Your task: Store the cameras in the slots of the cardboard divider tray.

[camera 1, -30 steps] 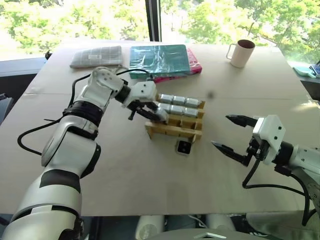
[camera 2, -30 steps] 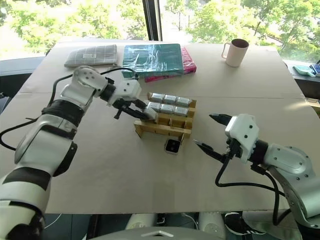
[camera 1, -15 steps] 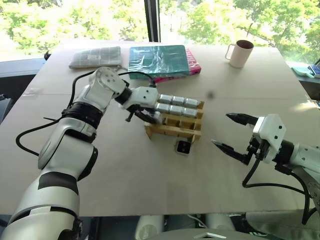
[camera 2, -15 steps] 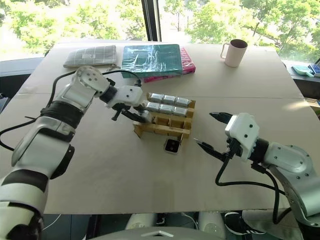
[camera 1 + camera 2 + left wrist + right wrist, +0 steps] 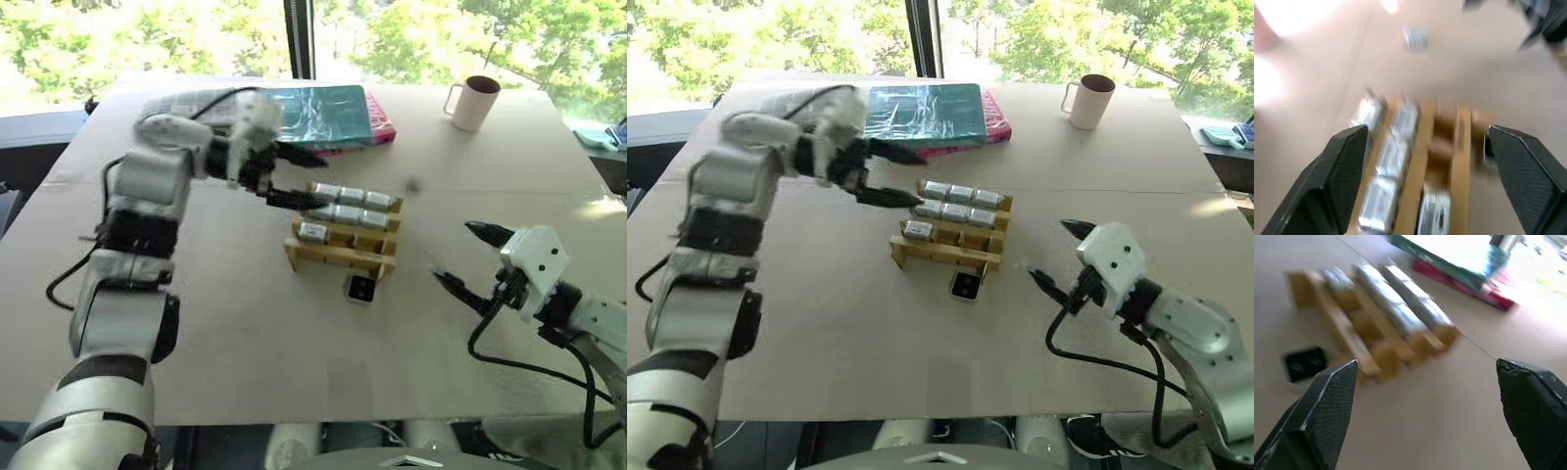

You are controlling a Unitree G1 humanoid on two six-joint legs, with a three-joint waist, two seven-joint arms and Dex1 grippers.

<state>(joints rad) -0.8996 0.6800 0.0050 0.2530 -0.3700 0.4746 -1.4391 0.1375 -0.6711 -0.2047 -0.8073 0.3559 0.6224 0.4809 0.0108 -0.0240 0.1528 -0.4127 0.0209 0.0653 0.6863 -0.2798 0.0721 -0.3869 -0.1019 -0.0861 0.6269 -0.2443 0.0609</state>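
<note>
We are holding our left gripper (image 5: 299,176) with fingers released above the cardboard divider tray (image 5: 343,256), which is carrying seven cameras (image 5: 338,211); another is lying on the surface (image 5: 245,333) just before it. Right gripper (image 5: 468,257) fingers are spread, empty.

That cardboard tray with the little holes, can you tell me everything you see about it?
The cardboard tray is tan-brown and stepped like small stairs, with three rows of square slots. It sits flat near the middle of the table. Silver cameras fill the back two rows, and one more sits in the front row's left slot; the front row's other slots look empty. A black-faced camera lies on the table just in front. No tool touches it.
</note>
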